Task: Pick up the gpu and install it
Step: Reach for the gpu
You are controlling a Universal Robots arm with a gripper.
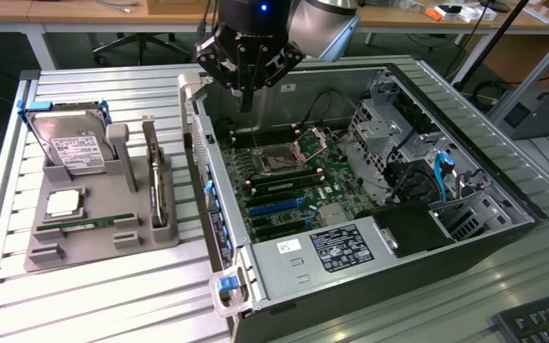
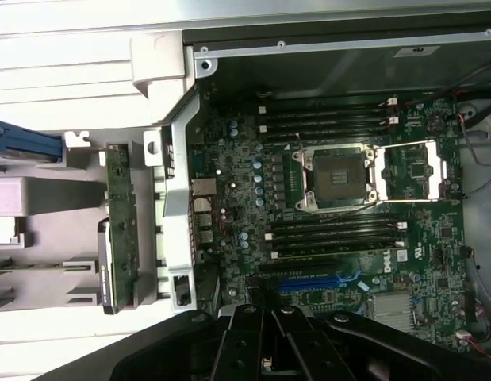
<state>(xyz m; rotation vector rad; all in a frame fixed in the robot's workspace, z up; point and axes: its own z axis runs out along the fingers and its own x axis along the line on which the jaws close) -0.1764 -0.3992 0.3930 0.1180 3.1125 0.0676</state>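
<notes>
Gripper (image 1: 246, 100) clenched shut on nothing, hanging over the open computer case (image 1: 351, 71).
The gpu (image 1: 156, 179) stands on edge in the gray holder (image 1: 94, 246), just outside the case's side wall at the exterior view's left; a hard drive (image 1: 74, 146) sits beyond it.

Even diffuse light; pale glare on table slats (image 1: 112, 300); case interior (image 1: 343, 84) shadowed.
</notes>
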